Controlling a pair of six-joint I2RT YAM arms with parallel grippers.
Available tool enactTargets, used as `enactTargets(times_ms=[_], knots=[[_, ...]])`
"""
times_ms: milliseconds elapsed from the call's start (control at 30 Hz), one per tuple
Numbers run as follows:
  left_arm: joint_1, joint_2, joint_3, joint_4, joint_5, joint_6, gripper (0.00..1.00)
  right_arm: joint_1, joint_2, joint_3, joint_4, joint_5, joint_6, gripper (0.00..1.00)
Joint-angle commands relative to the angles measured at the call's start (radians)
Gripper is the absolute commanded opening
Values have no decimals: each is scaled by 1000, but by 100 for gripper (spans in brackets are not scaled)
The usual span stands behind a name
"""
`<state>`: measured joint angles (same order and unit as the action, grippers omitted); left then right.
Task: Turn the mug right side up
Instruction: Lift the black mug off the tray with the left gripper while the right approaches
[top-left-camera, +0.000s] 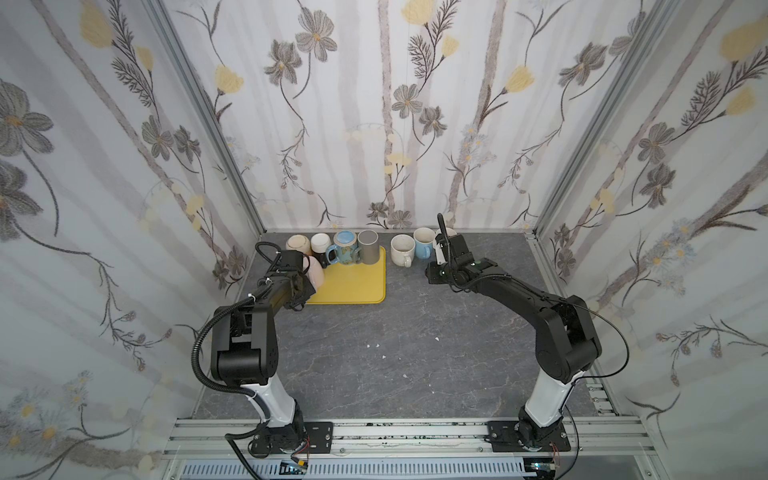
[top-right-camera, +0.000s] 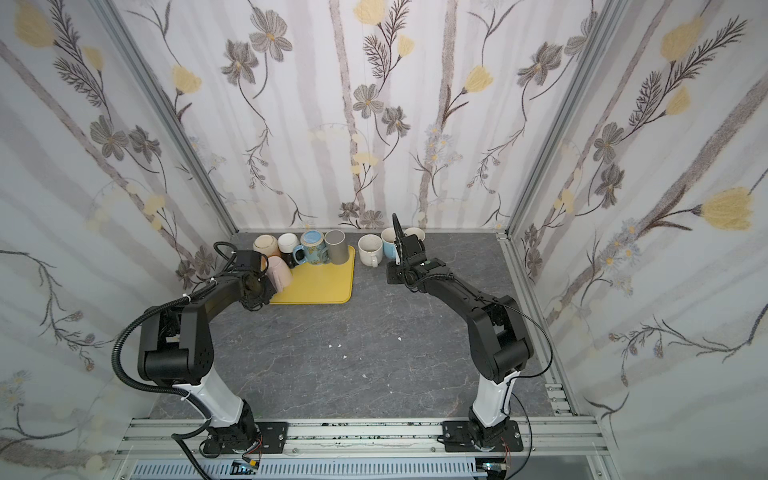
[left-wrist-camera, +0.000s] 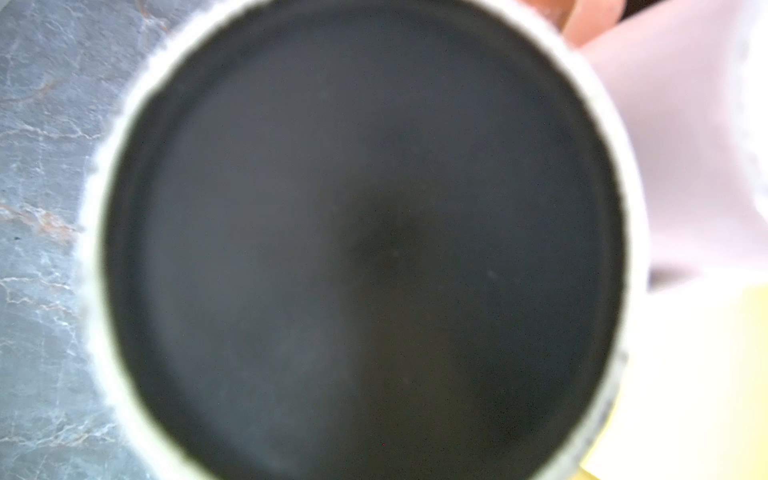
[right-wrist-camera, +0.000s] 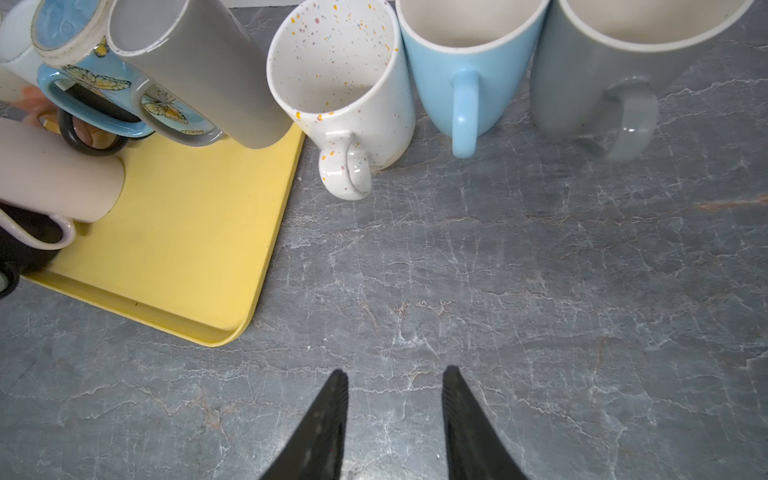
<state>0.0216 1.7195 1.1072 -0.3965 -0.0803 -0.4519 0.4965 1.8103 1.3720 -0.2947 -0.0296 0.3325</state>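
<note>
Pink mug (top-left-camera: 314, 272) sits at the near left corner of the yellow tray (top-left-camera: 353, 286), standing mouth-down, with the left gripper (top-left-camera: 305, 282) on the black mug beside it; the grip suggests that mug's turn-over is under way, not finished. Left wrist view is filled by a blurred dark round with a pale rim, probably a mug seen end-on at very close range, so the left fingers themselves are hidden; cannot tell from any view whether they are clamped on the black mug, though the contact looks like a hold. A pale pink shape shows at that view's edge. Tray also carries 4 mugs in a row at its far edge, all mouth-down; 3 upright mugs stand on the grey worktop (top-left-camera: 415, 332) right of the tray, likely the finished ones: speckled mug (right-wrist-camera: 345, 91), light blue mug (right-wrist-camera: 465, 62), grey mug (right-wrist-camera: 602, 70). Left arm: elbow raised, forearm reaching forward and low over the tray corner. Right arm: folded in, wrist pointing down just before the upright row; right gripper (right-wrist-camera: 395, 415) has fingers (right-wrist-camera: 328, 424) apart, empty, above bare worktop, seemingly waiting.
</note>
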Motion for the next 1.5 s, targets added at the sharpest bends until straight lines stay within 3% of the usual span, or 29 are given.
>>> enactTargets(times_ms=[0, 433, 900, 1133, 1467], knots=[[-6, -28, -6, 12, -25, 11, 0, 11, -16, -8, 47, -16, 19, 39], [-39, -129, -53, 12, 23, 29, 0, 101, -17, -14, 79, -34, 49, 39], [-215, -202, -98, 61, 25, -42, 0, 149, 14, -26, 121, -67, 72, 39], [-324, -177, -116, 205, 140, 5, 0, 154, 23, -47, 159, -97, 106, 39], [-329, -175, -168, 464, 337, 41, 0, 158, -12, -121, 247, -136, 184, 39]])
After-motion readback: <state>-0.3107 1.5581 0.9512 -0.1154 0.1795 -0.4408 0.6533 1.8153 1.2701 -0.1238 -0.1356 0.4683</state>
